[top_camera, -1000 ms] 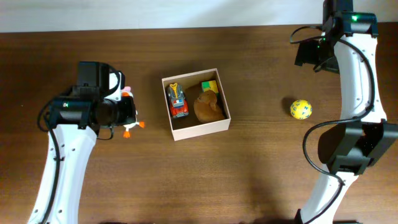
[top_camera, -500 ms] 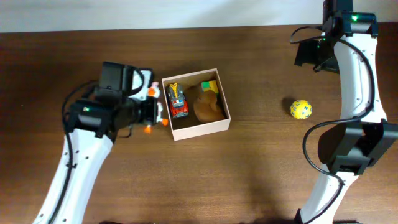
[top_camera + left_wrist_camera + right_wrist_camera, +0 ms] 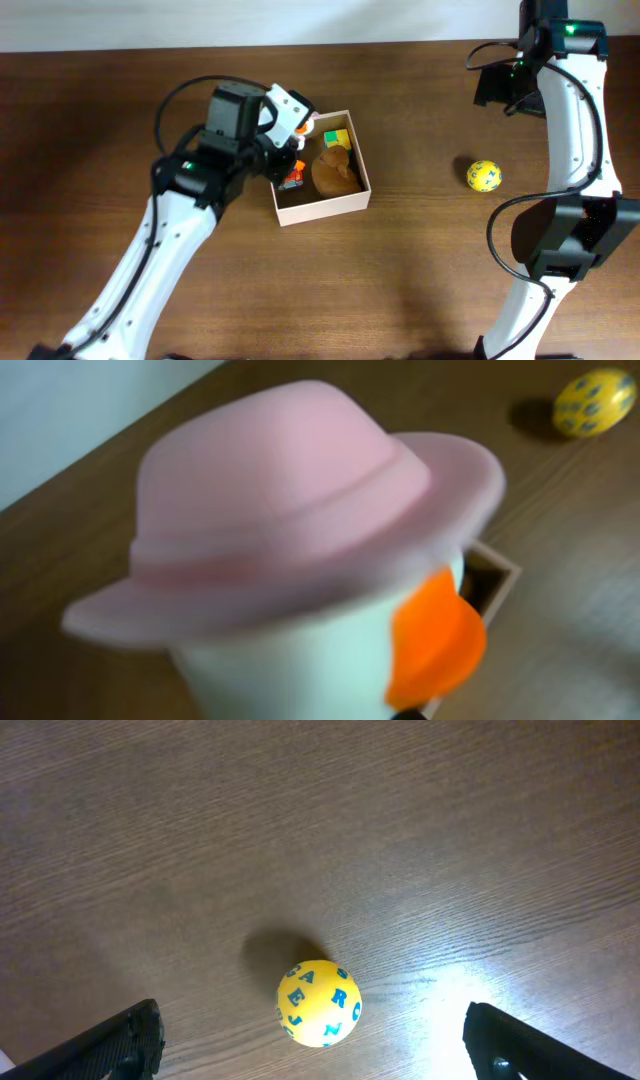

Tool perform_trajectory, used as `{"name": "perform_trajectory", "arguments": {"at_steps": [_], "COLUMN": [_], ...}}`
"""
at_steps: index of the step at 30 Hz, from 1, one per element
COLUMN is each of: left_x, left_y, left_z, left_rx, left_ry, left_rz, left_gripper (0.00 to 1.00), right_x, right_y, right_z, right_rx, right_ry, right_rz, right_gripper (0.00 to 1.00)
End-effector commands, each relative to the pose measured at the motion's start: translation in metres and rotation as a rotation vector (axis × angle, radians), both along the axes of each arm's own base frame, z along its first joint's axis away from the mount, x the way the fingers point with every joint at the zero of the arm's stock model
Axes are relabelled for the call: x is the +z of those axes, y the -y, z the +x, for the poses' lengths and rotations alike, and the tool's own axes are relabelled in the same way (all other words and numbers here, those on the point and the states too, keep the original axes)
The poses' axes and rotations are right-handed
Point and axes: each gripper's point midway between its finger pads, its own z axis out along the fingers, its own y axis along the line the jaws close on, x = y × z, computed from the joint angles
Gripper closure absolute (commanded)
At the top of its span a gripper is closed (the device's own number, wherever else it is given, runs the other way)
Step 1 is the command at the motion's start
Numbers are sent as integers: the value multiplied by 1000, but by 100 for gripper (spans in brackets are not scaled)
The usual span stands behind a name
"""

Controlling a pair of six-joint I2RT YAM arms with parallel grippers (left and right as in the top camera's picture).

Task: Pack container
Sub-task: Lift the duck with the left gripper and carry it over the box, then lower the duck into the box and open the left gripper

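Observation:
The container [image 3: 322,208], a square cream-walled box, stands at the table's middle. It holds a red toy car [image 3: 292,179], a brown toy [image 3: 336,172] and a green-yellow block [image 3: 338,137]. My left gripper [image 3: 278,132] is shut on a white duck toy with a pink hat [image 3: 291,108] and holds it over the container's left rim. In the left wrist view the duck [image 3: 300,530] fills the frame, and a container corner [image 3: 497,574] shows behind it. My right gripper [image 3: 505,88] hangs open high above the yellow lettered ball [image 3: 318,1003].
The yellow ball [image 3: 483,176] lies on the brown wooden table to the right of the container; it also shows in the left wrist view [image 3: 595,400]. The right arm's base [image 3: 443,359] stands at the bottom edge.
My left arm has carried the duck toy to the right, from the table's left side to the container's left rim. The right arm and the ball have not moved.

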Motion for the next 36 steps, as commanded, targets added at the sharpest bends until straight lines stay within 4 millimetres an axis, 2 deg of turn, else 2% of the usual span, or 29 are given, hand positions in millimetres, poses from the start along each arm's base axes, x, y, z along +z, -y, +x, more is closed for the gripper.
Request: {"name": "perform_trajectory", "arguments": {"at_steps": [1, 4, 9, 11, 14, 20, 25, 32, 36], "left_x": [-13, -26, -43, -51, -63, -81, -87, -114, -121], "left_y": [8, 12, 29, 29, 26, 22, 21, 11, 9], "left_z": [10, 15, 9, 8, 0, -9, -9, -9, -13], "left_rx": [-87, -134, -345, -362, -398, -408, -408, -384, -386], "left_ry": [23, 20, 40, 27, -14, -91, -110, -184, -216], "left_rz": [57, 87, 119, 134, 167, 187, 193, 257, 263], "left_gripper": [81, 81, 77, 73, 73, 72, 72, 72, 72], "right_x": [10, 10, 10, 10, 10, 10, 10, 10, 10], "right_y": [0, 0, 0, 0, 0, 0, 0, 0, 0], "right_z": [1, 1, 1, 1, 1, 1, 1, 1, 1], "right_rx": [3, 3, 3, 3, 3, 3, 3, 3, 3], "right_ry": [23, 23, 23, 23, 23, 23, 23, 23, 23], "right_rz": [-19, -19, -19, -19, -19, -19, -18, -19, -19], "right_gripper": [1, 1, 1, 1, 1, 1, 1, 1, 1]}}
